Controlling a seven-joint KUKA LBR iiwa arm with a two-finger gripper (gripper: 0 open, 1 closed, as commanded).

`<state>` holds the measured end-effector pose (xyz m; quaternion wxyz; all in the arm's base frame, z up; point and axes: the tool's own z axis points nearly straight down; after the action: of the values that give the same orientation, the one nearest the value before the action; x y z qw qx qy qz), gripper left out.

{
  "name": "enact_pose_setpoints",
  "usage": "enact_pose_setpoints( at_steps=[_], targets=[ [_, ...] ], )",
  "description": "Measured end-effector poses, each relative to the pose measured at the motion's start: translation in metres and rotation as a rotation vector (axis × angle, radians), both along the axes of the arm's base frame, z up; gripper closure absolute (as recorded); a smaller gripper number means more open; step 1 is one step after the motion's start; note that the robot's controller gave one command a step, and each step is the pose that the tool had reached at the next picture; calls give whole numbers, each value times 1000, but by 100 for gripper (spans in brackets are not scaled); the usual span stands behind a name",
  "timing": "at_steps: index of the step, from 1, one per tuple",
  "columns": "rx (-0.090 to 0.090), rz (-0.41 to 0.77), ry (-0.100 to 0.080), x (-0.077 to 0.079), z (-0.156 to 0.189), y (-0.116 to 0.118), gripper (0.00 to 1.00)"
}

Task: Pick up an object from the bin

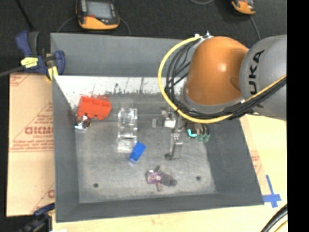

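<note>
Purple-and-black small piece (pixel 158 178) lay nearest the gripper (pixel 171 151), on the floor of the bin (pixel 231 187) a little toward the near wall, the two apart. Whether the gripper was open or closed could not be told, and nothing showed in its grasp. It hung low over bare floor right of centre. Farther left sat a blue block (pixel 137 152), then a clear plastic piece (pixel 126 128), with a red block (pixel 94 107) and a small silvery thing (pixel 82 123) well off toward the far-left corner. By my reading the pick had not yet been made (the step was approach). The next move would call for shifting over one item, squaring up to its narrow side, then descending. Above, the wrist under its orange cover (pixel 215 71) pointed steeply down, cables (pixel 166 81) looped beside it.
</note>
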<state>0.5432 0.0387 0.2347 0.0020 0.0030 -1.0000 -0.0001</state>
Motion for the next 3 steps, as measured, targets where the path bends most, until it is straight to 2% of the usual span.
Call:
enact_pose_setpoints(
  at_steps=[1, 2, 3],
  targets=[
    [0, 90, -9, -58, -166, 3, 0],
    [-1, 508, -11, -34, -133, 0, 0],
    [2, 817, -2, -58, -135, -1, 0]
  ],
)
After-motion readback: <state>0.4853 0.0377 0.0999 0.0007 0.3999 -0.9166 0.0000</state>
